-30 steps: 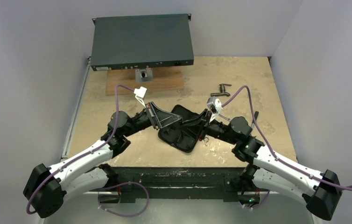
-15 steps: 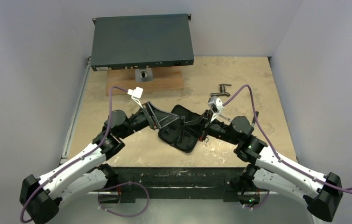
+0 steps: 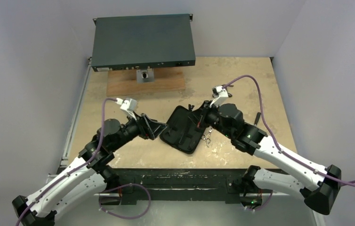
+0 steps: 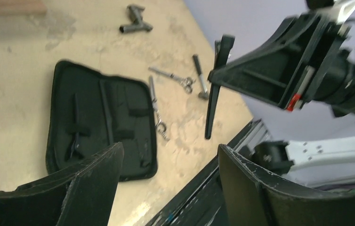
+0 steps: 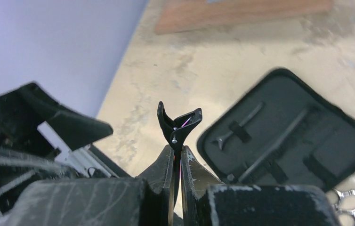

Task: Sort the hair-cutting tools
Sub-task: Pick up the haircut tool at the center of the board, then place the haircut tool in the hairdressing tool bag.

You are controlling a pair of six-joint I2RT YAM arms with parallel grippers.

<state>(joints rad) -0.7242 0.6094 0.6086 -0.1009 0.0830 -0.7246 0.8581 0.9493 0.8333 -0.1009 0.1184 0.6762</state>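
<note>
My right gripper (image 5: 175, 151) is clamped narrow on the thin black clip (image 5: 178, 123), holding it up off the table near the right edge of the open black case (image 5: 288, 136), which lies in the near middle of the table. My left gripper (image 4: 170, 149) stands wide and holds nothing, just left of the case. I judge the step to be tucking the clip into a free strap. For that I should turn my wrist until the clip lies along the straps, come down low and slide it in end first, and only then loosen my grip. My left gripper could press the case's left edge so it doesn't skid. The scissors (image 4: 172, 77) lie on the table just right of the case; I should stay off them.
</note>
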